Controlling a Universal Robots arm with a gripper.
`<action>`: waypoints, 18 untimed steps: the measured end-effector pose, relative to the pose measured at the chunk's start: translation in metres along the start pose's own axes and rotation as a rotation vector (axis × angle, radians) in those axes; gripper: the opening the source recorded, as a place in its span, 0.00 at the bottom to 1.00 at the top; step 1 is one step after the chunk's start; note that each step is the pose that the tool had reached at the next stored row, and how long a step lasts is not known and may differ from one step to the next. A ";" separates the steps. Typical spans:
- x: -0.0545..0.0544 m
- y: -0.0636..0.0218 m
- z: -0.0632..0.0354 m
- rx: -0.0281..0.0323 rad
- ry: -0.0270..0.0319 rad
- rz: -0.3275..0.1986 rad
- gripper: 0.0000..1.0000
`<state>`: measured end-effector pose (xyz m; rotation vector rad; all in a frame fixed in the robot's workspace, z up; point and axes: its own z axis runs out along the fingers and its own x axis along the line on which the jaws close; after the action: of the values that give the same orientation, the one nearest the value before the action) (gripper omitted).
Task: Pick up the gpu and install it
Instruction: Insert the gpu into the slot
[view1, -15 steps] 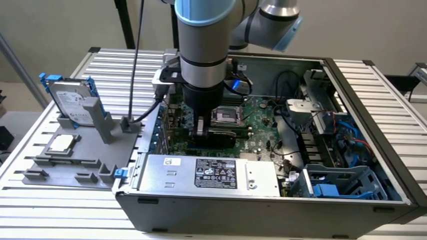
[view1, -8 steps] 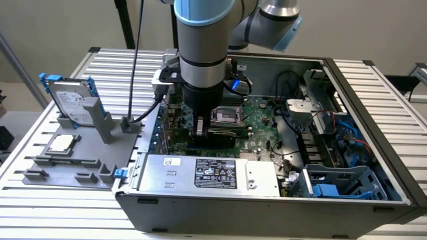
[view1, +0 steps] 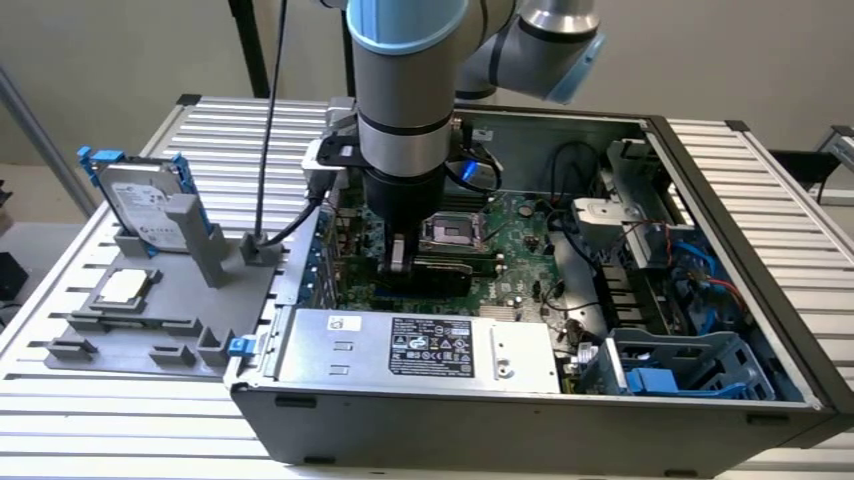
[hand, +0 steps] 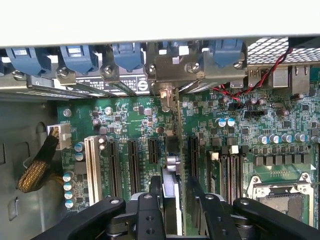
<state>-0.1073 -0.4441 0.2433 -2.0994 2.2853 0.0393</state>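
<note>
GPU (hand: 176, 150): stands on edge over the motherboard (hand: 240, 130), running along one of the long expansion slots, its silver end bracket (hand: 167, 75) up against the back wall of the case where the slot covers are. It looks seated or very nearly so; I cannot tell if it is pressed fully home.
Why on edge: a card's edge connector only enters a slot this way, with the bracket at the rear opening, so the placement fits an install well advanced.
Tool (hand: 176, 210): low inside the computer case (view1: 747, 250), straight above the card, its two black fingers (hand: 150, 200) straddling the near end of the card. A thin gap seems to show on at least one side, so the hold looks loosened or slack, but I cannot say for sure whether it is gripping or has let go.
Arm (view1: 407, 90): reaches straight down into the open case, likely to keep the card square to the slot.
Case contents: motherboard with an empty processor socket (view1: 447, 232), power supply (view1: 414, 345) along the near side, blue drive cage (view1: 681, 365), loose cables.
Grey holder (view1: 160, 300) on the bench (view1: 80, 400): beside the case, carries a hard drive (view1: 144, 205) in a blue frame standing upright and a small square chip (view1: 123, 288) lying flat.
</note>
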 end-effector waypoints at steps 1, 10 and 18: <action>0.000 0.0000 -0.0009 -0.0002 0.0002 0.000 0.35; -0.002 -0.0013 -0.0403 -0.0010 0.0000 0.000 0.35; -0.002 -0.0014 -0.0518 -0.0015 -0.0002 0.000 0.11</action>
<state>-0.1062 -0.4441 0.2952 -2.1000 2.2859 0.0412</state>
